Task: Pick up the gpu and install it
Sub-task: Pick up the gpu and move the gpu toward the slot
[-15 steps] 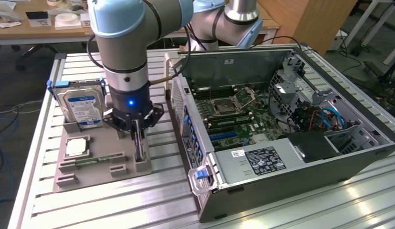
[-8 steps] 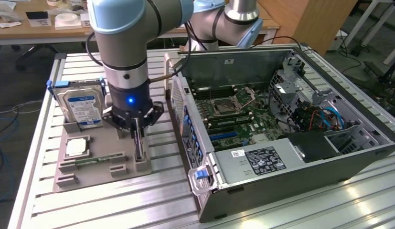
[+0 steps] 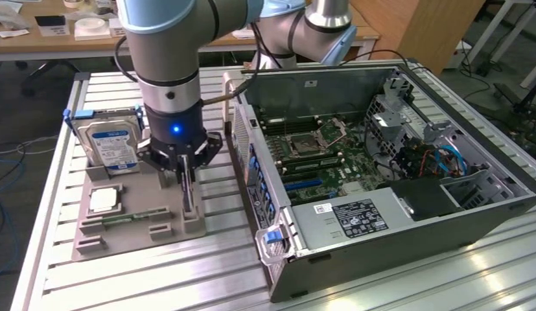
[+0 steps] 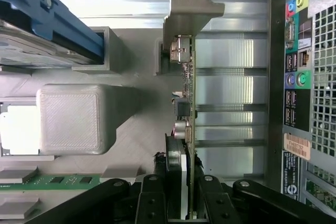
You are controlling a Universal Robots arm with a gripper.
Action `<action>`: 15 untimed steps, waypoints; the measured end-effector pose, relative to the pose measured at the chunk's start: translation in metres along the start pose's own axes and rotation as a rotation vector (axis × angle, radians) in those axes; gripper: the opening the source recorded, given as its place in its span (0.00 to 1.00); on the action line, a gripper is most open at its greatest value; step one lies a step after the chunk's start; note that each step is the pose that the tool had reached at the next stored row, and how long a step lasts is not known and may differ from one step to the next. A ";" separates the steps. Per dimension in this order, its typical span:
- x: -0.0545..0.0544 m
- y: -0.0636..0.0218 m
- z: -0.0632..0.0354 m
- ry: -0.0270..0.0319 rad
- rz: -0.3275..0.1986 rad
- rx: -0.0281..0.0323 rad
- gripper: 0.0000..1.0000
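Slatted aluminium table (image 3: 164,272) carried the whole set-up. Open computer case (image 3: 475,214) lay on its side at the exterior view's right, motherboard (image 3: 319,155) exposed. Robot arm (image 3: 164,45) reached straight down over the grey parts holder (image 3: 129,243), which sat just beside the case at the exterior view's left. Hard drive (image 3: 112,146) stood upright in the holder's far slot.

The gpu (image 3: 189,197) stood on edge in its slot at the holder's case-side border, upright, its lower end seated in the grey block. In the wrist view the gpu (image 4: 190,93) appeared edge-on, with its metal bracket at the far end.

Gripper (image 3: 183,170) sat over the card's top edge. Wrist view: gripper (image 4: 181,182) pinching the card, black fingers (image 4: 152,198) pressed to either face.

Green memory stick (image 3: 120,219) lay flat in the holder, apart from the card.
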State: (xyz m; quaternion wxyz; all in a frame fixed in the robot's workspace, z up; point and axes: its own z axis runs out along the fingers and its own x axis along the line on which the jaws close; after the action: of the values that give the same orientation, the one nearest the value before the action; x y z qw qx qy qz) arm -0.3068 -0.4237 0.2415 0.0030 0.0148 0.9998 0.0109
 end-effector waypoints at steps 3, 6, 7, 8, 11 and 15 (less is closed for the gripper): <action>0.000 0.0001 -0.0057 -0.0001 0.000 -0.0002 0.28; 0.000 0.0002 -0.0103 0.0000 0.000 -0.0002 0.28; 0.000 0.0002 -0.0112 0.0001 0.000 -0.0001 0.28; 0.000 0.0003 -0.0121 0.0000 0.000 -0.0001 0.28; 0.000 0.0003 -0.0143 0.0000 0.000 -0.0002 0.28; 0.000 0.0004 -0.0172 0.0000 0.000 -0.0001 0.28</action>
State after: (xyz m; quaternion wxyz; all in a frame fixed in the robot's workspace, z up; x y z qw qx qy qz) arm -0.3068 -0.4237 0.2587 0.0030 0.0149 0.9998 0.0110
